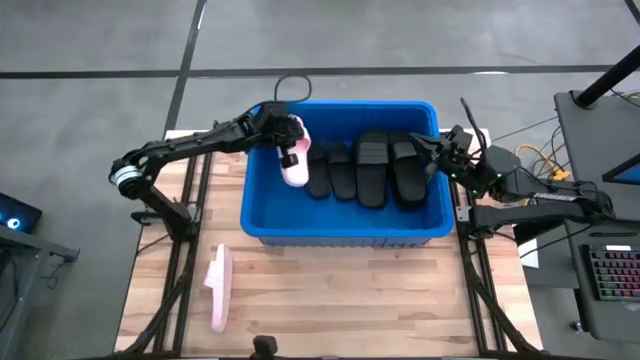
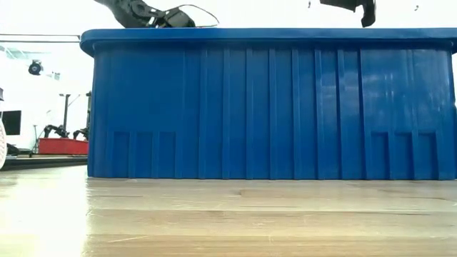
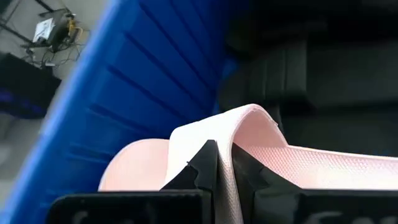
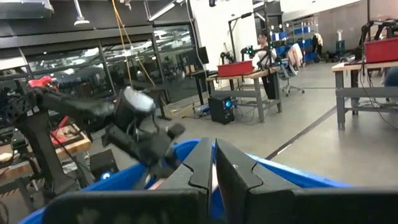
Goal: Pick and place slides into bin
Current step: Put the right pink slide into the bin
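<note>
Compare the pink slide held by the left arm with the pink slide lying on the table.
The held pink slide is inside the blue bin, at its left end; the pink slide on the table lies outside, in front of the bin's left corner. The first is clamped by its strap in the left pincer, which is shut; the second is untouched, free of both arms. Both are pale pink.

Your high view looks straight down on the tabletop [image 1: 330, 290], with the bin [image 1: 340, 228] near 12 o'clock. Your low view sits level, close against that bin's wall. The left wrist view looks into it at a pink slide [image 3: 298, 162]. The right wrist view faces over its rim toward the room.
</note>
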Available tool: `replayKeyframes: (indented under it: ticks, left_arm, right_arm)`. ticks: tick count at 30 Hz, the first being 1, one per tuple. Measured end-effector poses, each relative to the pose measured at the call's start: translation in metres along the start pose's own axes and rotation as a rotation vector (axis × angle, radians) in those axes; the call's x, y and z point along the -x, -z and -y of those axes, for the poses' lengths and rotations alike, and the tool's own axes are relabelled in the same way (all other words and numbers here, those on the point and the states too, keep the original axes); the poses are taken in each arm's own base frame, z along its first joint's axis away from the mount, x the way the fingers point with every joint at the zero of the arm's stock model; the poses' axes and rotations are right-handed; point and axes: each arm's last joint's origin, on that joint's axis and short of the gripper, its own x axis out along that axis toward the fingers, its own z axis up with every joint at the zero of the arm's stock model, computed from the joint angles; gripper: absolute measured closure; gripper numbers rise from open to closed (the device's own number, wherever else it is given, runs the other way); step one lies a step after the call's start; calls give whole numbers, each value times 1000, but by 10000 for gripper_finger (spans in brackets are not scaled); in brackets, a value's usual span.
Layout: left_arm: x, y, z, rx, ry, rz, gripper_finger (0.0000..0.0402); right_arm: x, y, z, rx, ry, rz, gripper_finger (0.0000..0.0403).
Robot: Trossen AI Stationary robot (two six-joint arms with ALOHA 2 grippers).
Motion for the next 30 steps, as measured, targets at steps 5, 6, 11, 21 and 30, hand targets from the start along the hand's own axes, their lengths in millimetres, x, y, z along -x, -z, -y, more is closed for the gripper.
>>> replayKeyframes:
  ticks: [5, 6, 11, 21, 30]
  left_arm:
    - [-10, 20, 3, -99, 28, -38, 400]
    - [-11, 23, 2, -96, 23, -31, 400]
    - [-20, 48, -3, -63, 23, -73, 400]
    - [-24, 63, -3, -6, 63, -71, 400]
    - [-20, 57, -3, 130, 121, 7, 400]
  right_arm:
    - [-8, 3, -4, 17, 0, 8, 390]
    - [-9, 3, -5, 18, 0, 9, 390]
    - [-13, 5, -6, 11, 31, 17, 390]
    - [-14, 5, -4, 9, 109, 24, 390]
    - [-15, 6, -4, -50, 108, 26, 390]
